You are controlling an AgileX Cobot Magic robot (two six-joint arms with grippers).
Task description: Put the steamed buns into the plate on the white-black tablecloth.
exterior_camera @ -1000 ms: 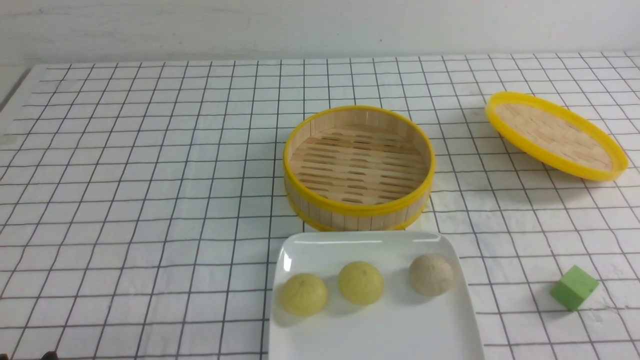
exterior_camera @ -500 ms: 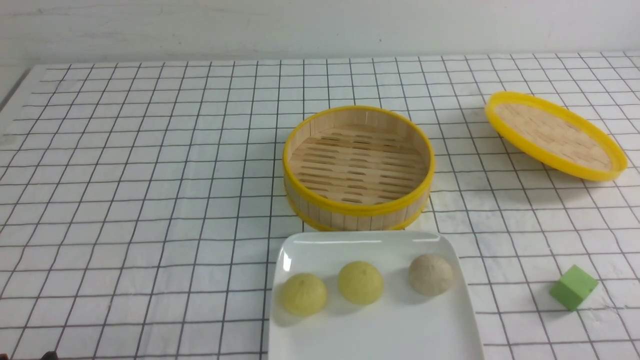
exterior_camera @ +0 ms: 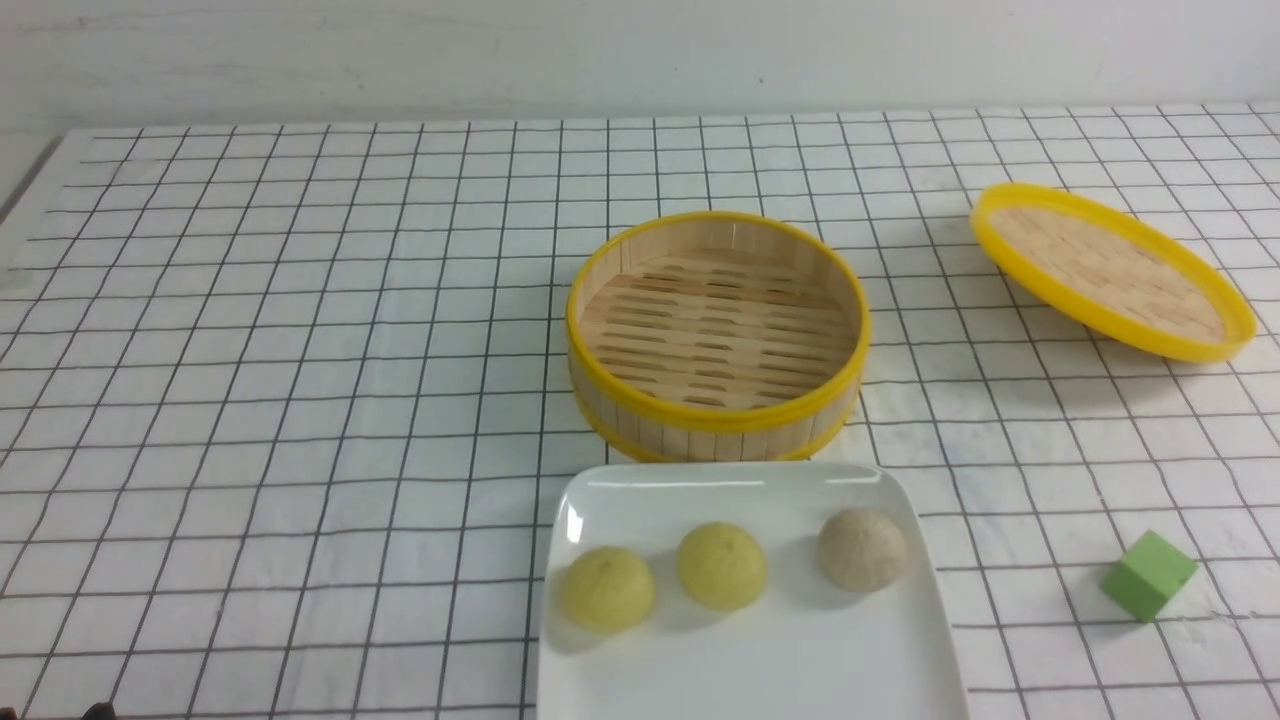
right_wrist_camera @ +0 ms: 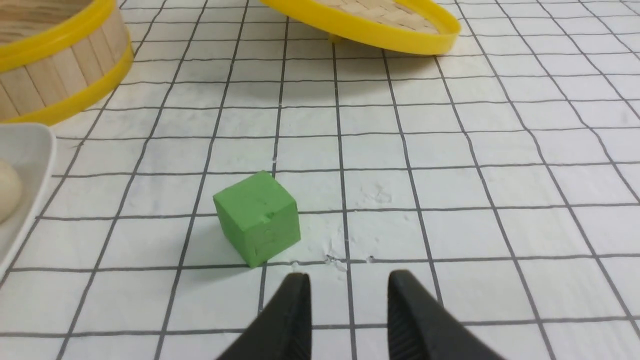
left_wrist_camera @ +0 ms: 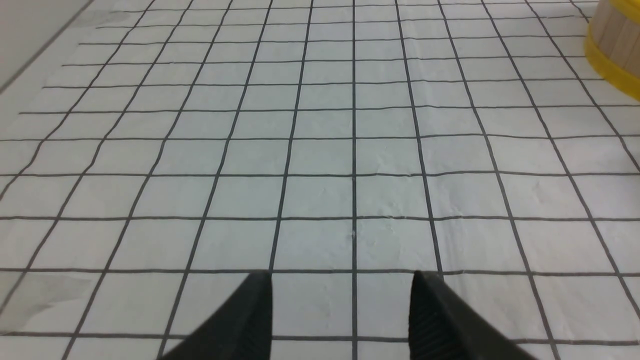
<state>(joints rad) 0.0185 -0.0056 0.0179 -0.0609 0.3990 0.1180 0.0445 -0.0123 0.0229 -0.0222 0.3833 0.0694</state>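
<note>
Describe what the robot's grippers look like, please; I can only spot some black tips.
Only the fingertips show, in the two wrist views. The left gripper ends in two matte black, wedge-shaped fingers that narrow toward blunt tips, and one inner face carries fine ribbing. The right gripper looks the same: two black tapered fingers with a ribbed inner pad. No cables, markings or arm links are visible.

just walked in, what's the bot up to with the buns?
Nothing is being handled right now. All three steamed buns sit in a row on the plate, in front of the empty bamboo steamer; its lid lies off to the right. The left gripper is open and empty over bare white-black tablecloth. The right gripper is also empty, jaws apart, just short of the green cube. The job doesn't look done yet.
</note>
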